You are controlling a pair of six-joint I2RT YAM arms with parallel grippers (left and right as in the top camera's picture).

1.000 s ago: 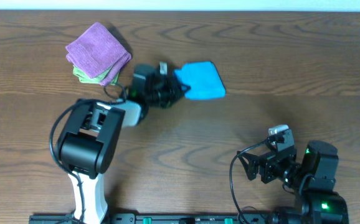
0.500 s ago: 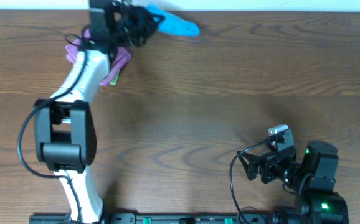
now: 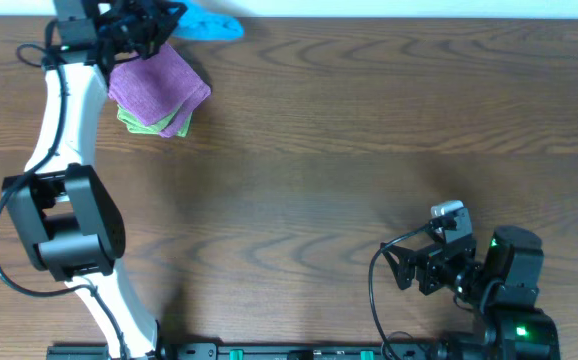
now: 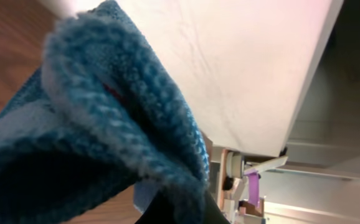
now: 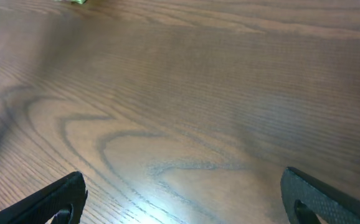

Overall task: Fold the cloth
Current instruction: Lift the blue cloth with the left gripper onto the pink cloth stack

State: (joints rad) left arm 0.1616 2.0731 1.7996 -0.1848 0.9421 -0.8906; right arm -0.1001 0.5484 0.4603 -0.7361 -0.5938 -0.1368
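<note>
Gripping the cloth (image 3: 207, 25), left fingers (image 3: 161, 18) seem mostly hidden; right fingers (image 5: 49, 202) spread wide.

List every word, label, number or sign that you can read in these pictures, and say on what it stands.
None can be read: the cloth, the purple cloth and the table carry no legible words, numbers or signs in any view.

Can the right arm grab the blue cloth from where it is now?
Probably not. The cloth is up at the far left edge of the table, held by the left gripper. The right gripper sits open at the near right corner, far across from it.
</note>
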